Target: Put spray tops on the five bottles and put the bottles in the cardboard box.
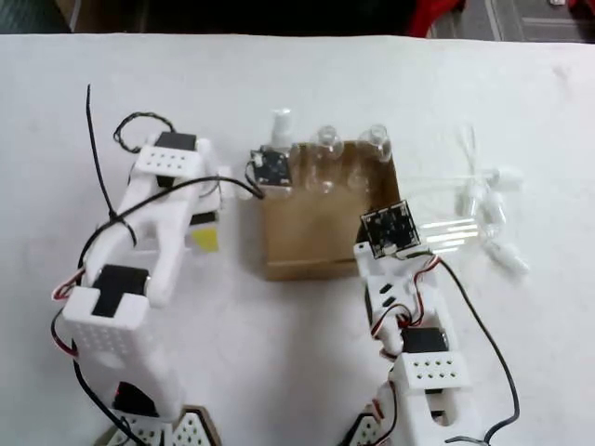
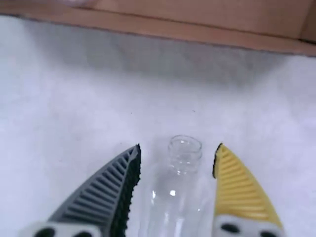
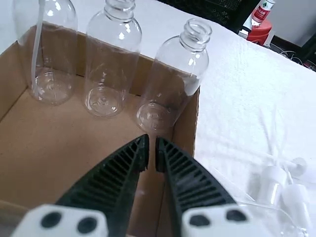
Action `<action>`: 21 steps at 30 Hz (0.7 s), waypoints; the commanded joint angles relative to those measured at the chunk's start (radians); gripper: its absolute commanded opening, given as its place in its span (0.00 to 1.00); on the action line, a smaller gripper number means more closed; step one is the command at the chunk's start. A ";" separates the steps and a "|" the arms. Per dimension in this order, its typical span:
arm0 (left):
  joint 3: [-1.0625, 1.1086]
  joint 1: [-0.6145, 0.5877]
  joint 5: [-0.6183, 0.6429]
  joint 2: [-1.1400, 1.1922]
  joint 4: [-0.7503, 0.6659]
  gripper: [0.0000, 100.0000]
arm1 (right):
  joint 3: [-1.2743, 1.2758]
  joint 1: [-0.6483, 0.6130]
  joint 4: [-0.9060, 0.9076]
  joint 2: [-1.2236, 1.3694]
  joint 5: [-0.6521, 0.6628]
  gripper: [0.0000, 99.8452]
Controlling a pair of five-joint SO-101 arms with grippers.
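My left claw (image 2: 178, 146) sits spread either side of an uncapped bottle (image 2: 178, 197) lying on the bench (image 2: 74, 98). My right claw (image 3: 152, 140), pressed together, hangs over the cardboard box (image 3: 59, 148); three bottles (image 3: 173, 74) stand at its 12 o'clock.

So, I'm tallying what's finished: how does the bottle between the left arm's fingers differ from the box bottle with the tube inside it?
The table bottle, between the left arm's fingers, is on the white table outside the cardboard box. The tube bottle stands inside the box at its far wall. The table bottle's neck is open, while the tube bottle carries a white spray top. Both are clear bottles.
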 commanded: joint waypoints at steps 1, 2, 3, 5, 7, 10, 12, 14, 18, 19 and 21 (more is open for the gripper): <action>-0.005 -0.007 -0.034 -0.002 -0.014 0.23 | -0.006 -0.002 -0.019 0.002 0.012 0.02; -0.003 -0.008 -0.048 -0.002 -0.014 0.23 | -0.006 -0.002 -0.019 0.002 0.012 0.02; 0.005 -0.010 -0.057 -0.002 -0.014 0.23 | -0.006 -0.002 -0.019 0.002 0.012 0.02; 0.035 -0.010 -0.069 -0.002 -0.046 0.20 | -0.006 -0.002 -0.019 0.002 0.012 0.02; 0.071 -0.010 -0.081 -0.004 -0.078 0.16 | -0.006 -0.002 -0.019 0.002 0.012 0.02; 0.091 -0.004 -0.089 -0.008 -0.087 0.14 | -0.006 -0.002 -0.019 0.002 0.012 0.02; 0.089 -0.004 -0.086 -0.012 -0.089 0.13 | -0.006 -0.002 -0.019 0.002 0.012 0.02; 0.089 -0.002 -0.086 -0.013 -0.089 0.13 | -0.006 -0.002 -0.019 0.002 0.012 0.02; 0.074 -0.001 -0.080 -0.022 -0.077 0.07 | -0.006 -0.002 -0.019 0.002 0.012 0.02; 0.058 -0.001 -0.080 -0.033 -0.057 0.03 | -0.006 -0.002 -0.019 0.002 0.012 0.02; 0.021 -0.001 -0.078 -0.058 -0.008 0.03 | -0.006 -0.002 -0.019 0.002 0.012 0.02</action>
